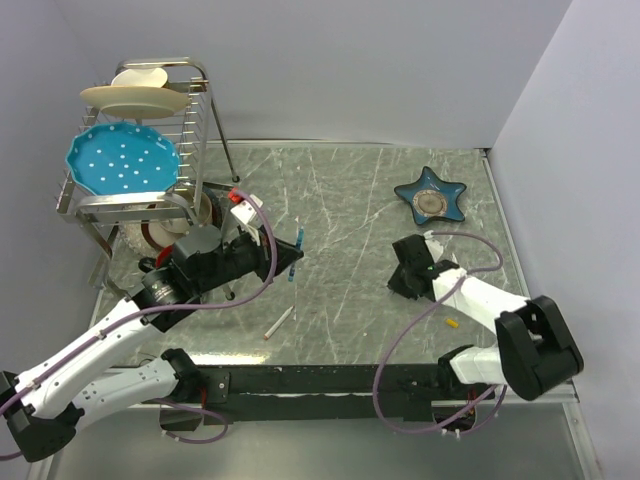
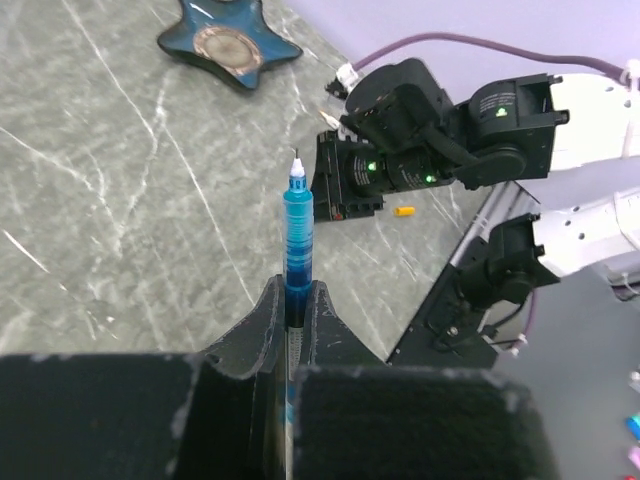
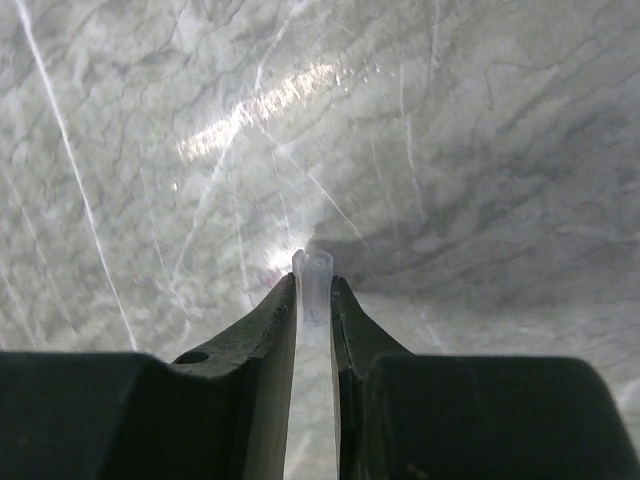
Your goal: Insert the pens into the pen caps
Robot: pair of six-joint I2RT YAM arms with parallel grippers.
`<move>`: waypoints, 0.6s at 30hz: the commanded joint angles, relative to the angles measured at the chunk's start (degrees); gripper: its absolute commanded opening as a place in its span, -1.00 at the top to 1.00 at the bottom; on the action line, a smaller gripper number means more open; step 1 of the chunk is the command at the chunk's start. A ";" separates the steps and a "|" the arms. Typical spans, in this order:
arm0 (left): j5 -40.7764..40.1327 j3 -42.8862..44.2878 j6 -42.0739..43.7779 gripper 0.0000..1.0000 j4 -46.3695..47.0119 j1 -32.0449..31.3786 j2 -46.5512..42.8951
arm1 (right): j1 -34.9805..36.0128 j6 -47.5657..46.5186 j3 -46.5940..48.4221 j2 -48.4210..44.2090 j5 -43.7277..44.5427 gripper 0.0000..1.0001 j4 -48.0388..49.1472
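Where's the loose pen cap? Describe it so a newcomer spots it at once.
Look at the right arm near the front edge of the table. Beside its white forearm lies a tiny yellow-orange cap. It is far shorter than the white pen lying nearer the left arm.

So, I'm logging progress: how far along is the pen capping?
Nothing looks capped yet. The left gripper holds the blue pen, the right gripper a pale cap, not joined. A white pen and a yellow-orange cap lie loose on the table.
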 commanded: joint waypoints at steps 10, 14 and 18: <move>7.88 -6.18 -8.74 0.98 5.28 -2.26 3.74 | -0.08 -11.89 -3.51 -11.04 -3.22 1.00 5.51; 8.41 -8.12 -10.58 0.98 8.53 -2.96 4.97 | -0.08 -13.56 -3.77 -14.55 -7.18 1.00 7.27; 8.58 -9.00 -11.46 0.98 10.38 -3.31 6.20 | 0.09 -14.62 -4.21 -20.79 -12.54 1.00 9.55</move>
